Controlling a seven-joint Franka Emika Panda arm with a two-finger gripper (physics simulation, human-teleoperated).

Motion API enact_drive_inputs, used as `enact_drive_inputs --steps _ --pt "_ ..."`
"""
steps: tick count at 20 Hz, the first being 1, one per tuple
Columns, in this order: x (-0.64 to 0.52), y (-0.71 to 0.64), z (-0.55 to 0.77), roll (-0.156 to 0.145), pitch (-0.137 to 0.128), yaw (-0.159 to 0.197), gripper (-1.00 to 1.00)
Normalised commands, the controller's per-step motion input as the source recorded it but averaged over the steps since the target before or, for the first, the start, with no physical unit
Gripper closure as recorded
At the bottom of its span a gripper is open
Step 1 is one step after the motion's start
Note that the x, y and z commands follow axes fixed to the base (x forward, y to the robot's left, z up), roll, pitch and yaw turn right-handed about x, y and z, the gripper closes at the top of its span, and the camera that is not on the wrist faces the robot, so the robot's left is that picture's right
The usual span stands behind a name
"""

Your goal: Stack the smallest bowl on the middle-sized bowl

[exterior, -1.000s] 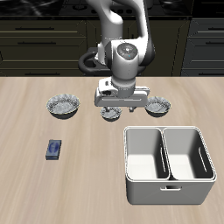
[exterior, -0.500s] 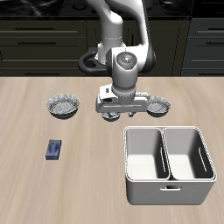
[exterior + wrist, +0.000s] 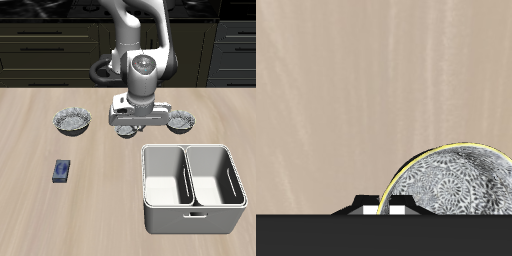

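Note:
The smallest bowl (image 3: pixel 127 129) sits on the table right under my gripper (image 3: pixel 131 123). In the wrist view its patterned inside (image 3: pixel 451 185) fills the space beside my gripper (image 3: pixel 384 208). The two fingertips (image 3: pixel 365 208) stand close together, one on each side of the bowl's yellow-lit rim, so the jaws look shut on the rim. The middle-sized bowl (image 3: pixel 181 122) stands on the table close beside it, apart from the gripper. The bowl's base seems to rest on or just above the table.
The largest bowl (image 3: pixel 72 121) stands on the other side of the gripper. A white two-compartment caddy (image 3: pixel 193 187) is nearer the table's front edge. A small blue box (image 3: pixel 62 171) lies in front of the largest bowl. The robot's dark base mount stands behind the arm.
The gripper came down onto the smallest bowl's rim over the last second and has closed on it and risen a little since half a second ago. The bowls have barely moved.

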Motion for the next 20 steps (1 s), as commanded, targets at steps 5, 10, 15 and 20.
enact_drive_inputs --steps 5,10,15,20 --pt "-0.02 -0.01 0.30 -0.010 -0.043 0.005 1.00" --pt "-0.09 0.10 0.59 -0.004 -0.088 0.012 1.00" --pt "-0.08 0.10 0.49 -0.013 -0.066 0.007 1.00" --pt "-0.05 0.11 0.47 0.003 -0.063 0.008 1.00"
